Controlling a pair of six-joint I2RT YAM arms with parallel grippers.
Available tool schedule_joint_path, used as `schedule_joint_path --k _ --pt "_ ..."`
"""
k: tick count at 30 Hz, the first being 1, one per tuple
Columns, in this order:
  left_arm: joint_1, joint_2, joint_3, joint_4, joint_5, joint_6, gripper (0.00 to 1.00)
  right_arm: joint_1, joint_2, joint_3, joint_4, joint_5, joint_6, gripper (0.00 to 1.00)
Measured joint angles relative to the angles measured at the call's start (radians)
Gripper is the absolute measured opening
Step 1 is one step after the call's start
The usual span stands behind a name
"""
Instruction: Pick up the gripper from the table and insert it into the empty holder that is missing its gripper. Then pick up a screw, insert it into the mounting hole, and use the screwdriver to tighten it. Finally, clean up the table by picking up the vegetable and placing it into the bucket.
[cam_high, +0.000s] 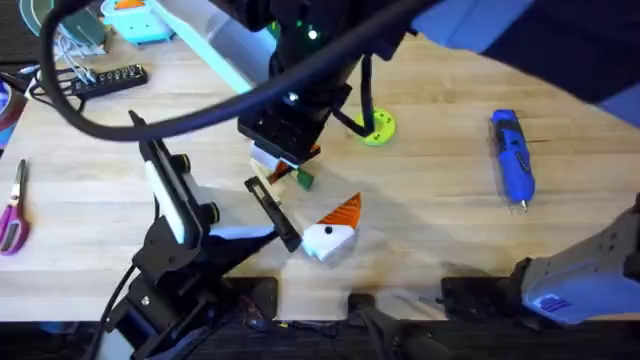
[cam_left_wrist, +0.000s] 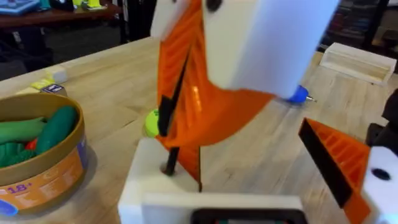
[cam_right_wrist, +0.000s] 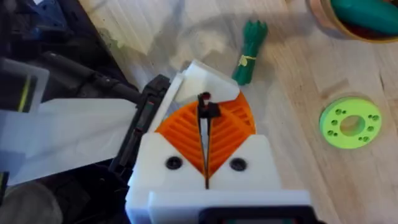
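The right end effector (cam_right_wrist: 205, 107) sits directly over the white holder (cam_right_wrist: 200, 79), its orange pads pressed together on a thin black rod (cam_left_wrist: 170, 146) whose lower end touches the holder's top face. The left end effector (cam_left_wrist: 255, 177) has its fingers spread well apart. The dark-green vegetable (cam_right_wrist: 249, 51) lies on the worktop (cam_high: 440, 220) just beyond the holder, the bucket (cam_left_wrist: 45, 171) farther beyond it, and the blue screwdriver (cam_high: 512, 158) well apart from it.

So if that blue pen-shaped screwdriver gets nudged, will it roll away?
The blue pen-shaped electric screwdriver lies flat on the bare wooden table, and its rounded body would probably roll sideways if pushed. It looks rigid, so it likely won't bend when lifted.
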Motion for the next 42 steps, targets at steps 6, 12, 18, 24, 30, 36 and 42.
schedule_joint_path --k 6,12,18,24,30,36,42 --pt "0.000 0.000 0.000 0.000 0.000 0.000 0.993 0.000 0.000 0.000 -0.003 0.025 0.000 0.007" --pt "0.000 0.000 0.000 0.000 0.000 0.000 0.993 0.000 0.000 0.000 -0.001 0.031 0.000 0.007" --pt "0.000 0.000 0.000 0.000 0.000 0.000 0.993 0.002 0.008 0.001 -0.005 0.022 0.000 0.007" --pt "0.000 0.003 0.000 -0.002 -0.008 -0.016 0.993 0.005 0.033 0.004 -0.006 0.021 0.000 0.007" --pt "0.000 0.003 0.000 -0.002 -0.007 -0.017 0.993 0.006 0.033 0.005 -0.002 0.021 0.000 0.006" --pt "0.000 0.003 0.000 -0.001 -0.007 -0.016 0.993 0.006 0.033 0.005 0.010 0.021 0.000 0.006" --pt "0.000 0.003 0.000 -0.001 -0.004 -0.014 0.993 0.008 0.033 0.005 0.023 0.021 0.000 0.006"
